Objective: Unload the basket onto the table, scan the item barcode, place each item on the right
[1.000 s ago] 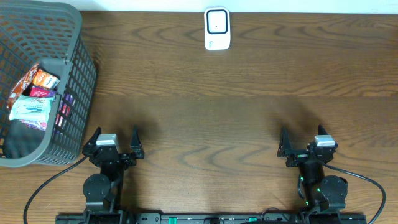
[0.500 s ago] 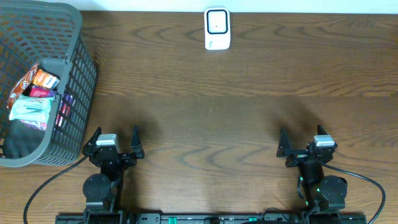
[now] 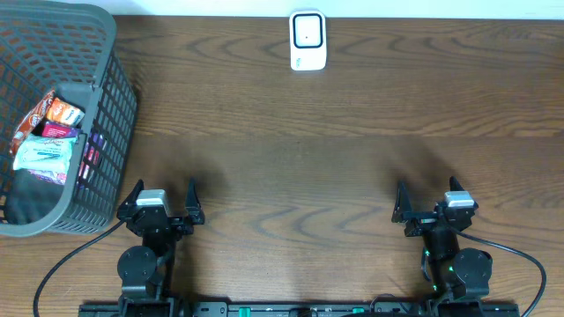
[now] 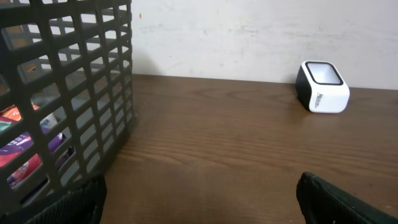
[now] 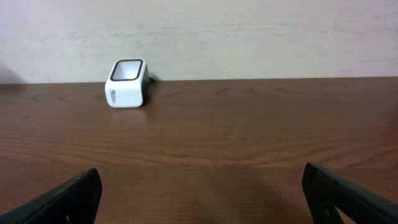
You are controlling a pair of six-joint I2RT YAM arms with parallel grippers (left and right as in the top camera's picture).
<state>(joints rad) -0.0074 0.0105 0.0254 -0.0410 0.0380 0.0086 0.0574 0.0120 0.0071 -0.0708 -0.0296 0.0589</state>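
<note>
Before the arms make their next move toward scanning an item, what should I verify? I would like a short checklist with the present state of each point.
1. Open and empty left pincer: ok.
2. Open and empty right pincer: ok.
3. In the basket, packets with nothing over them: ok.
4. Upright scanner on the table, nothing in front of it: ok.
5. A barcode showing on any packet: cannot tell.

We look across a dark brown wooden table (image 3: 352, 158), its grain running in long wavy bands, to a plain off-white wall (image 5: 249, 37) that meets its far edge. Soft, even light falls on both, leaving faint shadows on the wood.
</note>
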